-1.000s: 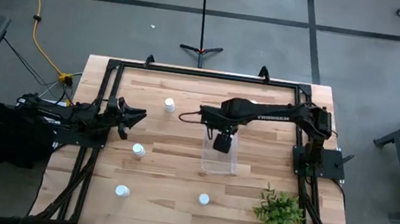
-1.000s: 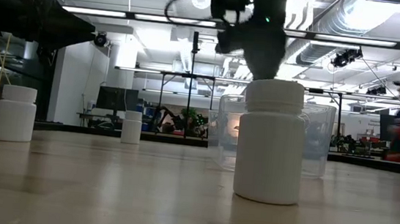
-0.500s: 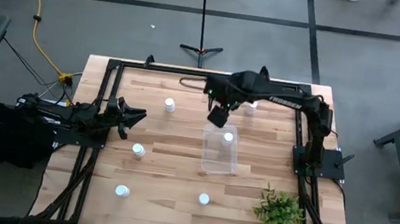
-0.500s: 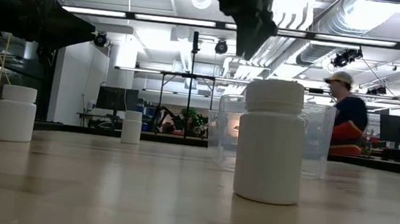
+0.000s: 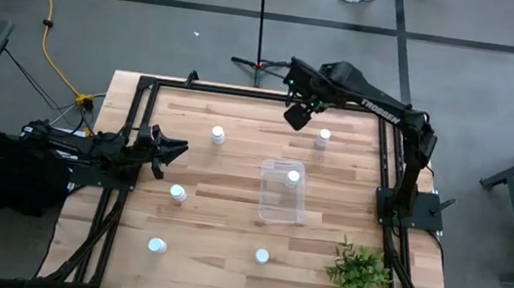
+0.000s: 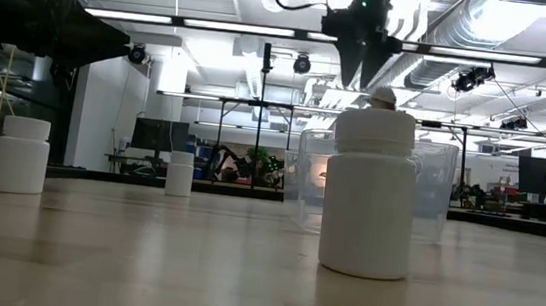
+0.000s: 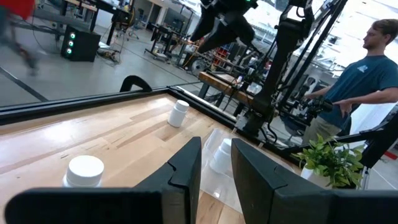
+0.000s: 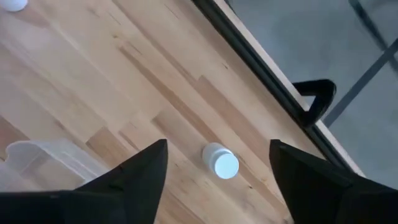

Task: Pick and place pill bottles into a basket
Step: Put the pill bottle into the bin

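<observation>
Several white pill bottles stand upright on the wooden table: one at the far left (image 5: 218,135), one at the far right (image 5: 323,137), others nearer (image 5: 177,192) (image 5: 157,246) (image 5: 262,256). One more bottle (image 5: 292,177) stands inside the clear basket (image 5: 280,206) at mid-table. My right gripper (image 5: 296,117) hangs open high over the far edge, its fingers pointing down, with the far right bottle (image 8: 221,160) well below them. My left gripper (image 5: 176,147) waits level at the table's left side, fingers (image 7: 186,171) narrowly apart with nothing between them.
A green plant (image 5: 358,272) sits at the near right corner. A black frame rail (image 5: 244,93) runs around the table's edges. In the low view a bottle (image 6: 370,192) stands close in front of the basket (image 6: 435,194). A person (image 7: 367,68) stands beyond the table.
My right gripper has risen from just over the basket and swung toward the table's far edge and a little right, rolling as it went. The bottle inside the basket, hidden under the gripper before, now shows standing there.
</observation>
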You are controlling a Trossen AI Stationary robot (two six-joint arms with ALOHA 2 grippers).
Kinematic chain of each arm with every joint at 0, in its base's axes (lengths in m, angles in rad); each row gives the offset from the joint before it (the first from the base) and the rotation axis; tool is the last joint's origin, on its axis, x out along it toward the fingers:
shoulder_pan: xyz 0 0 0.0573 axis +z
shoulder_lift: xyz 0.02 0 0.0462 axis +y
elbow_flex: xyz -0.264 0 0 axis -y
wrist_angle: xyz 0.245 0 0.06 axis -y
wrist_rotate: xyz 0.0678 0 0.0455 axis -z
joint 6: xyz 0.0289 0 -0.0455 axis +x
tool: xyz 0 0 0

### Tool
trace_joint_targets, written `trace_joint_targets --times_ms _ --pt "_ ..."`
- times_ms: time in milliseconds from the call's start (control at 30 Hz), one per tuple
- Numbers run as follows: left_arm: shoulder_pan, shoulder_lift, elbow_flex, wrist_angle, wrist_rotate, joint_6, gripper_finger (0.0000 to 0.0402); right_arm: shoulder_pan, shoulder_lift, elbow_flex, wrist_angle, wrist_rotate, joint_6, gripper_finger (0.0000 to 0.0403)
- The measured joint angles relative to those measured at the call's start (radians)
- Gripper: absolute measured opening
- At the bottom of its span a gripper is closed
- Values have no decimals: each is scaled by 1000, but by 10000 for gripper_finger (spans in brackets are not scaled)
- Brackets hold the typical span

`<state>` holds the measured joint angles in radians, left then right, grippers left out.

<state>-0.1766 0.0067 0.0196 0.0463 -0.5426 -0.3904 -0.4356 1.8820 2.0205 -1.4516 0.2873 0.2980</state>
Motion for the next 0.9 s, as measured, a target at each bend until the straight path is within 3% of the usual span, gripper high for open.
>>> trace_joint_targets --times_ms 167,333,633,900 --pt "0 0 0 0 0 0 124 -57 1 0 -19 -16 5 312" --pt "0 0 0 0 0 0 124 -111 1 0 -29 -109 17 320" --pt "0 0 0 0 0 0 124 -147 -6 0 -71 -91 14 321" --pt "0 0 0 0 -3 0 124 -132 -121 -5 -52 -61 56 321"
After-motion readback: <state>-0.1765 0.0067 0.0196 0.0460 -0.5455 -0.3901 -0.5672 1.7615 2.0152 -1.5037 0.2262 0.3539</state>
